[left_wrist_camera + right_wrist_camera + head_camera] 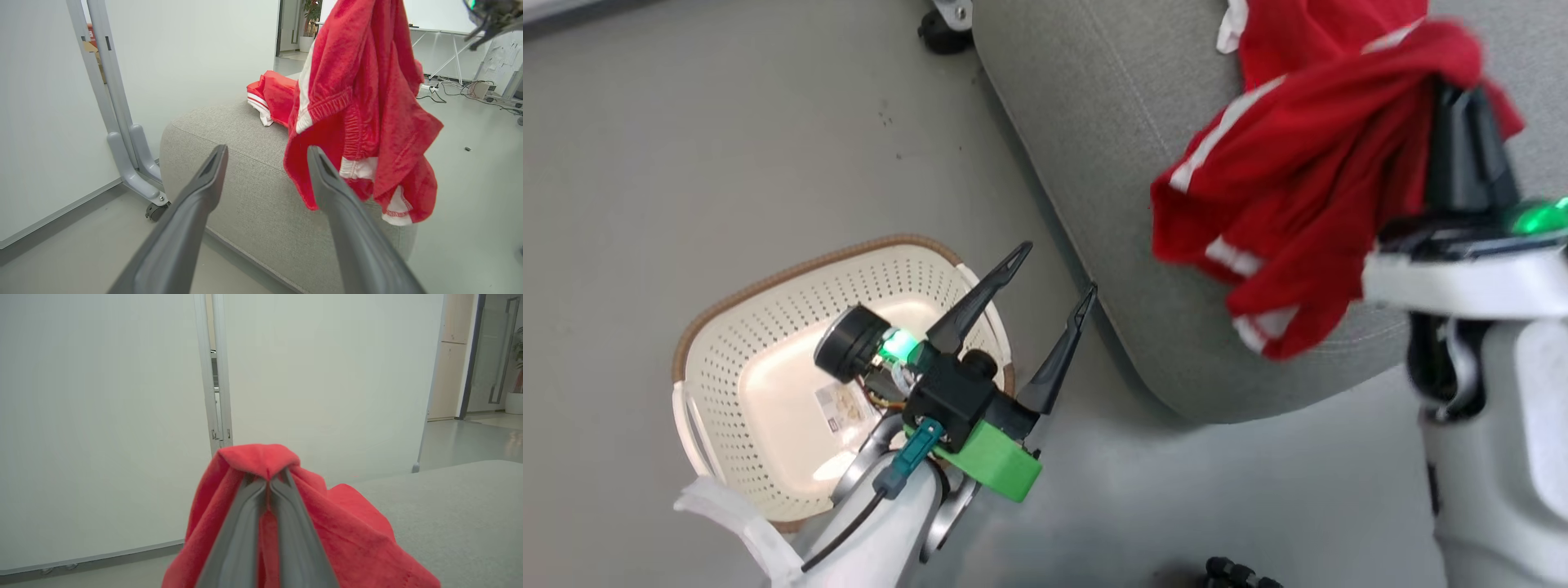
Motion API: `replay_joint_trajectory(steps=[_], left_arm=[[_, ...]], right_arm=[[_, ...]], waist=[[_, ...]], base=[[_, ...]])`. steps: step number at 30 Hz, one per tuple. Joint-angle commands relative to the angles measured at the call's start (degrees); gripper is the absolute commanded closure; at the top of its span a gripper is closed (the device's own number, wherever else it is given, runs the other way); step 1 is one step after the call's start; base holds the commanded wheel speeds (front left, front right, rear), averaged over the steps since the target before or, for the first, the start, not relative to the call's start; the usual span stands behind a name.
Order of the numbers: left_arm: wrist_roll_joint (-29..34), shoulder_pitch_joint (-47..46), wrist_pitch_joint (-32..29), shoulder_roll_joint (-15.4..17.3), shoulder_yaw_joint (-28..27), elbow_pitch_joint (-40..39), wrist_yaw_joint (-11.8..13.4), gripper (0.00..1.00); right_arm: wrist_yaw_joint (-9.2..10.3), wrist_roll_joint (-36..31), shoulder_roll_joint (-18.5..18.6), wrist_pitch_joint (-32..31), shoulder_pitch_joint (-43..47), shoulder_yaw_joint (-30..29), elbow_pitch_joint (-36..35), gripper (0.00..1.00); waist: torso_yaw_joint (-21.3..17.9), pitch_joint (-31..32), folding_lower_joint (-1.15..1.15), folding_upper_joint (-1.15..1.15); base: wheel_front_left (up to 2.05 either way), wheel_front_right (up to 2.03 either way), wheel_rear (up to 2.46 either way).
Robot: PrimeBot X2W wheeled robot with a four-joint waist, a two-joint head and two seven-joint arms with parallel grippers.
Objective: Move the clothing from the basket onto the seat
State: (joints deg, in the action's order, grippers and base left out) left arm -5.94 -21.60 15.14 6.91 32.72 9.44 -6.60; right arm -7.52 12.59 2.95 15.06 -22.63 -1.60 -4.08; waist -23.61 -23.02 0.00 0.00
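— Clothing [1298, 188] at two o'clock in the head view: what is holding it?
— The right gripper [1454, 90] is pinching it. In the right wrist view the two fingers [245, 522] are pressing together, and a red fold is peaking over their tips.
— Where is it hanging?
— It is dangling over the seat [1111, 163], its white-striped hems drooping toward seven o'clock. In the left wrist view it is draping down past the cushion's corner; I cannot tell whether they are touching.
— And the second garment [1307, 37]?
— It is lying crumpled on top of the seat, at one o'clock, partly behind the hanging piece.
— What is the left gripper [1058, 266] doing?
— It is hovering with its fingers spread wide and gripping nothing. They are pointing toward one o'clock, between the basket and the seat.
— And the basket [792, 269]?
— It is sitting on the floor at eight o'clock, showing its pale bottom and a paper label [837, 408].
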Motion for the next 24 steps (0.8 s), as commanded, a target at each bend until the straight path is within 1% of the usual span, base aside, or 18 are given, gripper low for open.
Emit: replay_joint_trajectory(steps=[1,4,7,10,11,14,17,21,24], left_arm=[[0.0,-2.1,0.0,1.0,0.2,-0.6,-0.4,0.0],[-0.4,-4.7,0.0,1.0,1.4,-1.6,-0.5,0.0],[-0.8,-6.2,0.0,1.3,1.7,-2.7,-0.7,0.0],[-0.7,-7.3,0.0,1.8,1.6,-3.7,-0.7,0.0],[-0.3,-7.6,0.0,2.0,1.6,-3.9,-0.7,0.0],[0.2,-7.9,0.0,2.6,1.5,-4.5,-0.7,0.0],[0.5,-8.6,0.0,2.7,1.8,-4.4,-0.6,0.0],[0.6,-9.0,0.0,3.0,1.9,-3.8,-0.6,0.0],[0.4,-8.9,0.0,3.0,2.2,-3.1,-0.5,0.0]], right_arm=[[0.06,-0.2,1.4,0.2,-4.8,-1.9,0.1,1.0],[0.06,0.4,6.0,0.2,-14.7,-6.8,2.4,1.0],[0.06,0.9,10.5,0.2,-23.4,-10.0,6.0,1.0],[0.06,2.3,15.3,0.2,-31.9,-13.0,11.6,1.0],[0.06,1.8,16.4,0.2,-33.4,-13.0,13.0,1.0],[0.06,1.2,18.6,0.1,-36.7,-13.9,20.2,1.0],[0.07,-0.6,19.5,0.1,-36.4,-15.1,27.3,1.0],[0.06,-2.5,17.0,0.1,-32.8,-18.7,35.4,1.0],[0.07,-4.5,15.4,0.1,-29.8,-21.6,38.7,1.0]], waist=[[4.9,-8.7,0.0,0.0],[7.5,-12.1,0.0,0.0],[9.4,-14.3,0.0,0.0],[10.7,-16.3,0.0,0.0],[11.0,-16.8,0.0,0.0],[11.3,-18.3,0.0,0.0],[11.5,-19.3,0.0,0.0],[11.3,-19.6,0.0,0.0],[11.0,-18.8,0.0,0.0]], base=[[0.0,0.0,0.0],[0.0,0.0,0.0],[0.0,0.0,0.0],[0.0,0.0,0.0],[0.0,0.0,0.0],[0.0,0.0,0.0],[0.0,0.0,0.0],[0.0,0.0,0.0],[0.0,0.0,0.0]])
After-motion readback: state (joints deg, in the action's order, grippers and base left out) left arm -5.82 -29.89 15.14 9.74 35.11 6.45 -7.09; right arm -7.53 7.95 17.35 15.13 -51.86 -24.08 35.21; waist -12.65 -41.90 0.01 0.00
